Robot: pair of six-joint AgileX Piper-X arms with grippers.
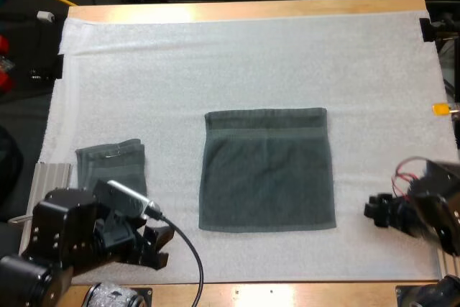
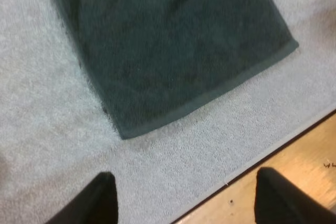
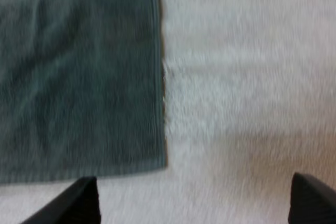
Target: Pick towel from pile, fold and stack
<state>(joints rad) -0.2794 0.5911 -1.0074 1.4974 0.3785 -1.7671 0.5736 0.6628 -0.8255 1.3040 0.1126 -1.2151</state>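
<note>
Left pincer (image 2: 185,182) and right pincer (image 3: 194,182) are both released and empty, each near one front corner of the flat towel (image 1: 266,170) in the middle of the mat (image 1: 251,55), probably ready to lift that edge for the fold. To its left lies a folded towel (image 1: 111,167), the start of the stack.

Counted two dark grey-green towels: one flat towel (image 1: 267,170) at the middle, one folded towel (image 1: 110,167) at the near left. Found one white mat (image 1: 215,62) (over one wooden table (image 1: 251,9)). Tallied two grippers: left gripper (image 1: 159,246) near left, right gripper (image 1: 374,211) near right.
</note>
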